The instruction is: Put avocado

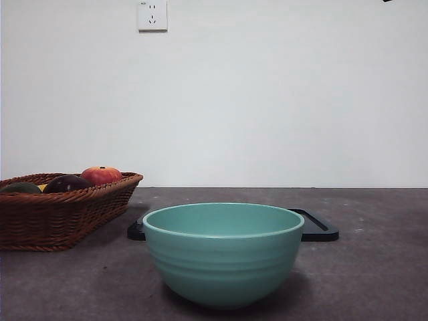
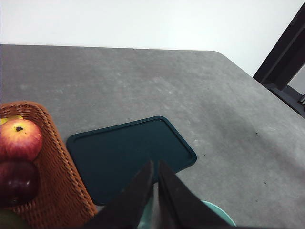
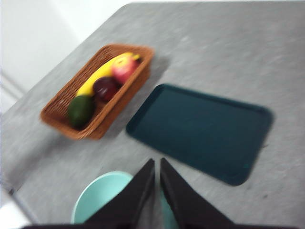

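Observation:
The dark-green avocado [image 3: 80, 110] lies at one end of a brown wicker basket [image 3: 62, 102], beside a maroon fruit [image 3: 105, 88], a red apple [image 3: 123, 70] and a banana [image 3: 102, 74]. In the front view only its top [image 1: 20, 188] shows over the basket's rim [image 1: 63, 217] at the left. A teal bowl [image 1: 223, 252] stands near the front, with a dark tray [image 1: 321, 226] behind it. My left gripper [image 2: 155, 165] is shut and empty, high up, short of the tray [image 2: 126, 155]. My right gripper [image 3: 157, 163] is shut and empty, high up, to the right of the bowl [image 3: 97, 198].
The grey table [image 1: 374, 267] carries the basket, bowl and tray. A white wall with a socket [image 1: 152, 15] stands behind. A black tip [image 1: 387, 1] shows at the top right corner. A dark frame [image 2: 286, 57] stands past the table's edge in the left wrist view.

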`<state>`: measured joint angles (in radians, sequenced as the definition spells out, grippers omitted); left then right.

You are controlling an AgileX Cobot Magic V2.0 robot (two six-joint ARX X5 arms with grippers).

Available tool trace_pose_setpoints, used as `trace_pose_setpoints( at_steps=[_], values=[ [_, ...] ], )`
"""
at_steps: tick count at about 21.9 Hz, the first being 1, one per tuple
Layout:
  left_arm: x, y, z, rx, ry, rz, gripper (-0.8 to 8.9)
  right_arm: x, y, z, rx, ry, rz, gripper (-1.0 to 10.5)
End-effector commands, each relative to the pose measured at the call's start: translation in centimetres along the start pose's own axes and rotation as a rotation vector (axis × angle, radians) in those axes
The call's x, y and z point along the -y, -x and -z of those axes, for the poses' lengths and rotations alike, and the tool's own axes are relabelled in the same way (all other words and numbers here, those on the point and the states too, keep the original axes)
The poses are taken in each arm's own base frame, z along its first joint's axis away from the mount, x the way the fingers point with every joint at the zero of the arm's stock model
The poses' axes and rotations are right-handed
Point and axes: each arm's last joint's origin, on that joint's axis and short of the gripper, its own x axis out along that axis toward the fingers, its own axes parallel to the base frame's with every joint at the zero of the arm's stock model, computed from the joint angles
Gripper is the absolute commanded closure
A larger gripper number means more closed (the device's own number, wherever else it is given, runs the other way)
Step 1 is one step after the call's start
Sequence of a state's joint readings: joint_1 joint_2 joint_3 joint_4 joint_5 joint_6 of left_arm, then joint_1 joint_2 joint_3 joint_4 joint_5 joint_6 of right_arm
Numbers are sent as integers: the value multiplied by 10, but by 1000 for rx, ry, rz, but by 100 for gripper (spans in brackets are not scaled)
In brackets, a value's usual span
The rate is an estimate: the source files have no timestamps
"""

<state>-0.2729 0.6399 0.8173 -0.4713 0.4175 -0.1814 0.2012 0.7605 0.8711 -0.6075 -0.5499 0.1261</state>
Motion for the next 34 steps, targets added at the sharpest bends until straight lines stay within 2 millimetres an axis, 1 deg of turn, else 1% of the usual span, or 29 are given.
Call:
trace_pose_setpoints(
  at_steps=[1, 5, 6, 7, 8, 9, 10, 11, 19, 22, 24, 28, 31, 34],
  values=[
    [3, 3, -5, 16, -21, 9, 795, -3, 2, -4, 3, 20, -7, 935],
    [3, 3, -3, -9, -10, 5, 783, -3, 2, -1, -21, 5, -3, 925],
    [3, 3, -2, -16, -6, 4, 775, -3, 2, -1, -22, 5, -2, 868],
    [2, 3, -2, -22, -3, 3, 721, -3, 2, -1, -21, 5, -2, 757],
    [2, 3, -1, -25, -3, 2, 590, -3, 2, -1, -21, -4, -2, 601],
    [2, 3, -1, -25, -2, 2, 458, -3, 2, -1, -22, -11, -2, 485],
    [2, 3, -1, -24, -3, 2, 316, -3, 2, -1, -22, -11, -2, 392],
    [2, 3, -2, -22, -3, 2, 244, -3, 2, -1, -21, -10, -2, 359],
    [2, 3, 0, -42, 39, -2, 254, -3, 2, -3, -7, -1, -5, 356],
    [-1, 1, 5, -126, 78, -47, 256, -3, 2, -3, -6, -1, -5, 356],
    [-5, -5, 7, -185, 99, -93, 255, -3, 2, -3, -6, -1, -5, 356],
    [-17, -24, 10, -291, 170, -197, 256, -3, 2, -3, -7, -1, -6, 356],
    [-31, -47, 16, -412, 218, -315, 256, -3, 2, -3, -7, -1, -6, 356],
    [-46, -69, 21, -518, 228, -431, 256, -3, 2, -3, -6, -1, -7, 356]
  ],
)
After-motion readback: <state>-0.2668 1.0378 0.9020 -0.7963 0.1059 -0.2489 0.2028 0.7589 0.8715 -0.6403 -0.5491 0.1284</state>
